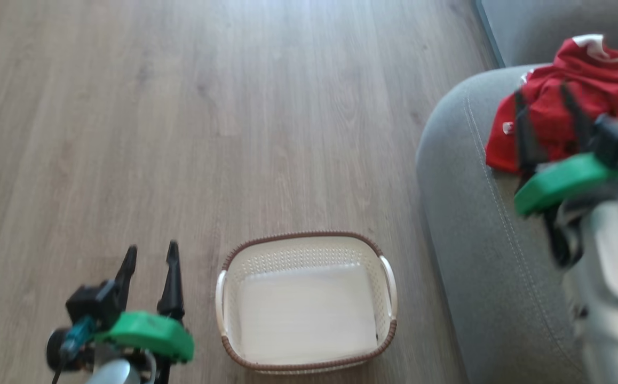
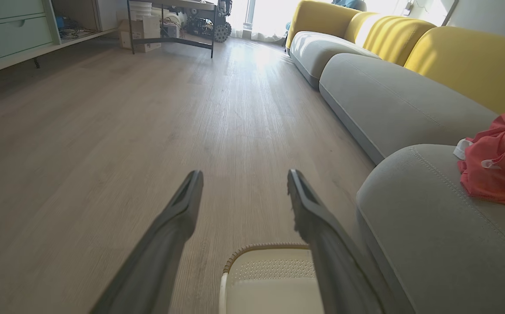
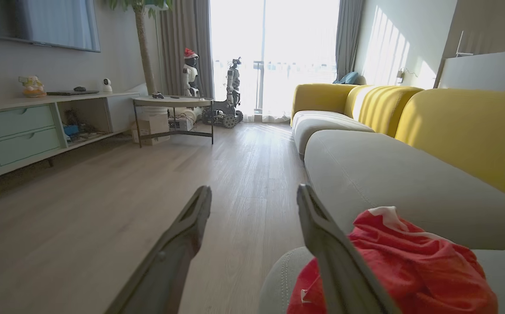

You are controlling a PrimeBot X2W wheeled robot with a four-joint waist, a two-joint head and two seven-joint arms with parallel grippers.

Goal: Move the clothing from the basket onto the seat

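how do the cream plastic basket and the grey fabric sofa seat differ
The small oval cream plastic basket is empty; the large grey fabric sofa seat carries the bright red clothing. The basket has perforated walls and a brown woven-look rim; the sofa seat has a rounded, stitched edge. The basket is far smaller than the sofa seat. Both stand on the wooden floor.
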